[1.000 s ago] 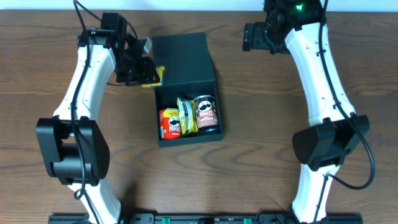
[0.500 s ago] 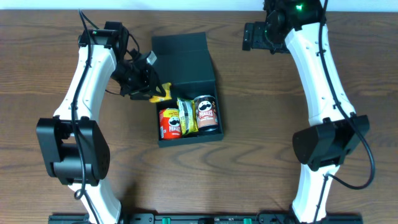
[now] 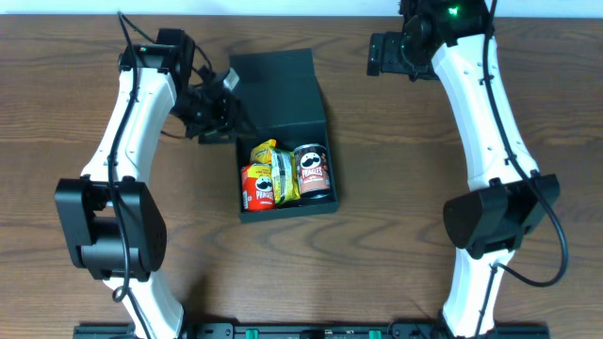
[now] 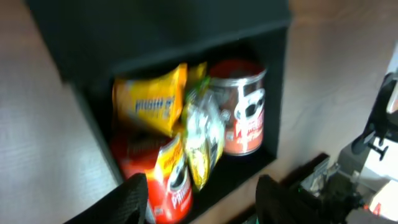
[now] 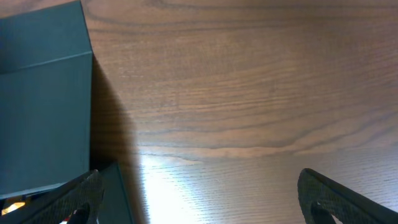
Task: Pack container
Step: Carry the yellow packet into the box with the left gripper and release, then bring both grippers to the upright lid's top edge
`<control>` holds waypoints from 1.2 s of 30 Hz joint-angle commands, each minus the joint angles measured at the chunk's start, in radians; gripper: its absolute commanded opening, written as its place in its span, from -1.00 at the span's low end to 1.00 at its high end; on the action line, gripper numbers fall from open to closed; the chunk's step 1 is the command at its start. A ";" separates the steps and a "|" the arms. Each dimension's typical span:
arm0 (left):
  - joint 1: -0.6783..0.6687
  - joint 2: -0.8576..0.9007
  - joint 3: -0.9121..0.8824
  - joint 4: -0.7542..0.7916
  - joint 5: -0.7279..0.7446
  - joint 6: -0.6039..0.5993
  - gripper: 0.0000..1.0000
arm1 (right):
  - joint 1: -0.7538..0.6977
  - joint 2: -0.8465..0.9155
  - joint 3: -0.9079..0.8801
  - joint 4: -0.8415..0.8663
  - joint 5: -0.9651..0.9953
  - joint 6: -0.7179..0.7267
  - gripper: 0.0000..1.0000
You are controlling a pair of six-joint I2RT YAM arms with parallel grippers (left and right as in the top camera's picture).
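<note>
A brown wooden table (image 3: 377,235) is seen from overhead, with everything else set upon it; two white arms are reached in from the near edge, the left arm (image 3: 127,122) bent towards the middle and the right arm (image 3: 485,113) stretched up to the far side; the container (image 3: 287,210), a dark teal-green box, is placed at the middle of the table between the arms, and its hinged lid (image 3: 278,89) is folded back flat on the far side, so that the open compartment is shown nearest the camera's lower edge.

The left gripper (image 4: 204,190) is held just beside the container's far left corner, at the hinge line; its fingers (image 4: 134,196) are spread apart and nothing is gripped between them; the right gripper (image 5: 199,193) is kept well apart from the container, over bare wood beyond the lid's right edge, with its jaws parted as wide as the view allows and nothing held.

Two chip cans are laid on their sides in the compartment: a red can (image 3: 254,188) at the left and a second can (image 3: 313,174) at the right; a green-and-yellow packet (image 3: 283,174) is wedged between them; a yellow packet (image 3: 264,153) appears, in the blurred left wrist view, to be resting on the red can against the back wall
</note>
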State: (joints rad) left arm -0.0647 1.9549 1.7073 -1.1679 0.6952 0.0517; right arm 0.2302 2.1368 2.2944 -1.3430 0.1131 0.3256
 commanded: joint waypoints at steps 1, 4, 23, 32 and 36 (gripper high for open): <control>0.002 -0.022 0.026 0.090 -0.075 -0.011 0.13 | -0.006 -0.005 0.000 -0.006 0.009 0.024 0.99; 0.001 -0.022 0.026 0.220 -0.412 -0.164 0.04 | -0.006 -0.005 0.000 0.008 0.010 0.041 0.79; 0.059 0.219 0.022 0.272 -0.490 -0.688 -0.88 | -0.002 0.240 0.000 0.133 -0.169 0.255 -0.98; 0.058 0.314 0.022 0.422 -0.291 -0.789 -0.89 | 0.009 0.314 0.000 0.164 -0.342 0.311 -0.97; 0.058 0.349 0.022 0.463 -0.237 -0.814 -0.88 | 0.013 0.341 0.000 0.166 -0.358 0.311 -0.97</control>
State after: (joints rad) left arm -0.0074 2.2810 1.7157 -0.7151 0.4007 -0.7345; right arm 0.2333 2.4611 2.2910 -1.1782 -0.2131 0.6189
